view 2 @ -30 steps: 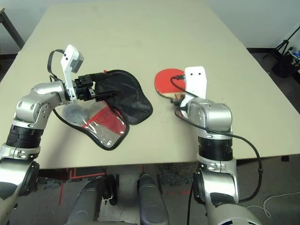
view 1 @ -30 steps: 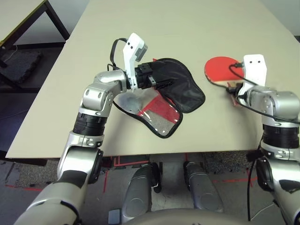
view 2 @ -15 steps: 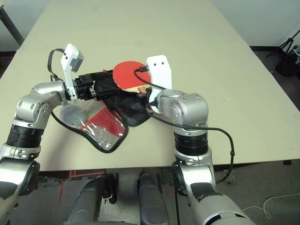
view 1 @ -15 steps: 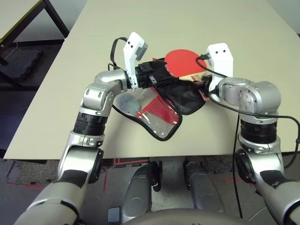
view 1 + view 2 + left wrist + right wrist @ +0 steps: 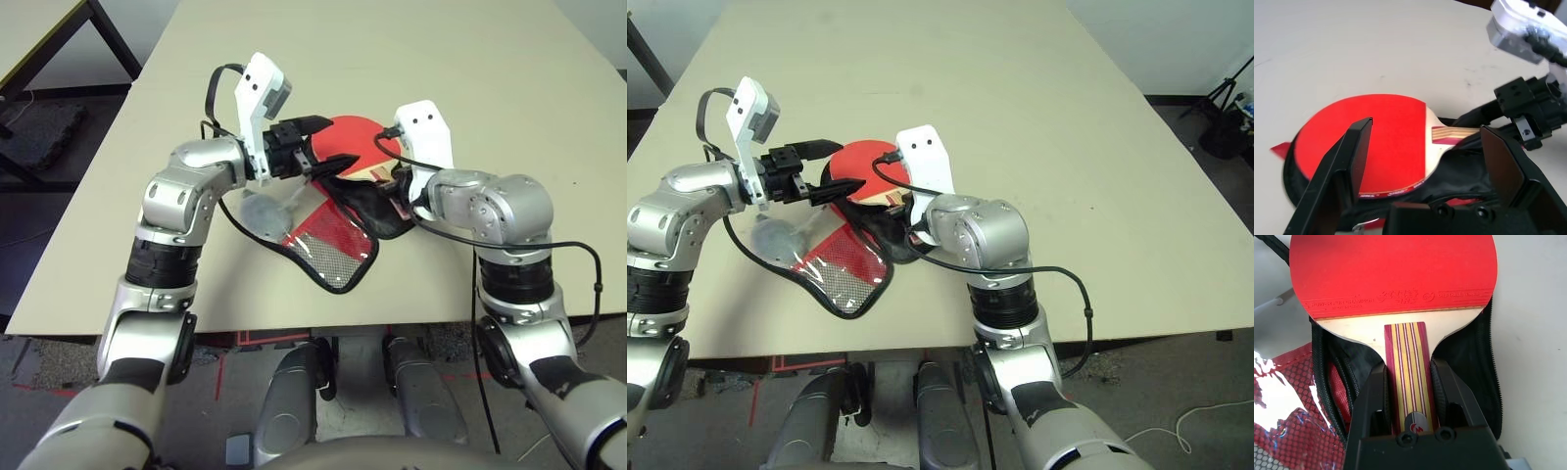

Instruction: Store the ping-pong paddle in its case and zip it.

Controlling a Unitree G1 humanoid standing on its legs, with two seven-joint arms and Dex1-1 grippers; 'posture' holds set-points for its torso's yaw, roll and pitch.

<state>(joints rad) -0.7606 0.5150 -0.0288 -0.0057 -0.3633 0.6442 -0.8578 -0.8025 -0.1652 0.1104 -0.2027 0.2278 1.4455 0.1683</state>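
**Paddle carried across to the case; left fingers off the flap**

Swinging in from the table's right side, where it stood a second ago, the right gripper [image 5: 1409,382] now hangs over the case [image 5: 338,240], its two fingers closed on the striped handle of the ping-pong paddle [image 5: 348,147]. The red blade reaches out past the fingertips and lies above the black lining of the open pouch, with the zipper edging showing on both sides of the handle in the right wrist view.

At that earlier moment the left gripper [image 5: 315,157] was pinching the black upper flap of the case and holding it up. Now its fingers stand wide apart with nothing between them, a little above the paddle's blade, and the flap has dropped.

As I read it, the carry is done and the paddle is at the mouth of the case but not yet seated inside. With the flap no longer lifted, it may have to be raised again before the blade can slide under it, and the zipping has not begun.

Whether the blade rests on the lining or hovers above it cannot be told. The right forearm hides the case's handle end in the head views, and the zipper pull is nowhere I can make out. The mesh pocket [image 5: 338,257] lies nearest the table's front edge [image 5: 411,308].
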